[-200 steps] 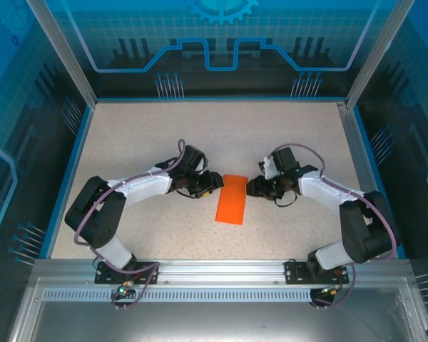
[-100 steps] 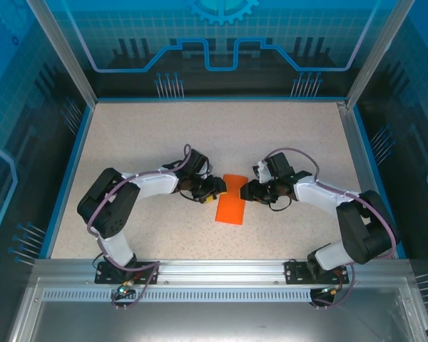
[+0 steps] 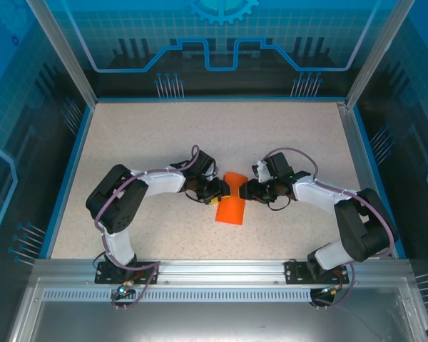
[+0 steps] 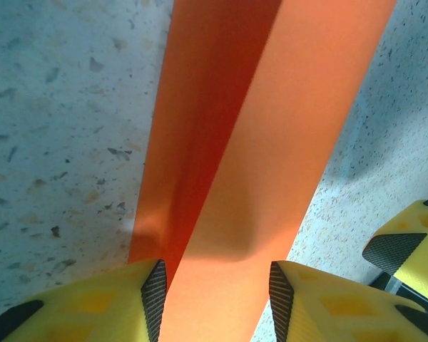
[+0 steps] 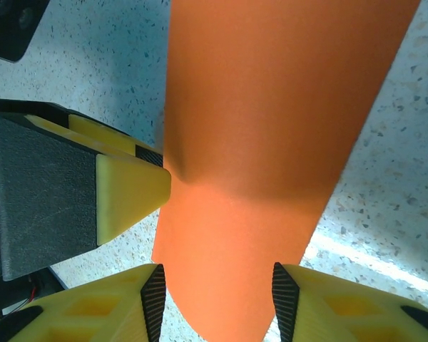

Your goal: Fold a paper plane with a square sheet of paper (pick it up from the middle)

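On desk point(image 3: 128, 135), dead centre: folded square sheet of paper point(image 3: 230, 210), far end newly humped. Closed in from desk's left and right: left gripper point(image 3: 221, 190), right gripper point(image 3: 245, 191), jaws half-parted astride it; clamped or not, cannot tell. Likely mid-pickup.

1x square sheet of paper point(image 3: 232, 211); 2x: left end effector point(image 3: 221, 191), right end effector point(image 3: 246, 191); 1x table point(image 3: 164, 135).

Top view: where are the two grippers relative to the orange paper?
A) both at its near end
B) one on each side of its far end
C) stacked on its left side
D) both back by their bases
B: the left gripper and right gripper flank the far end of the orange paper.
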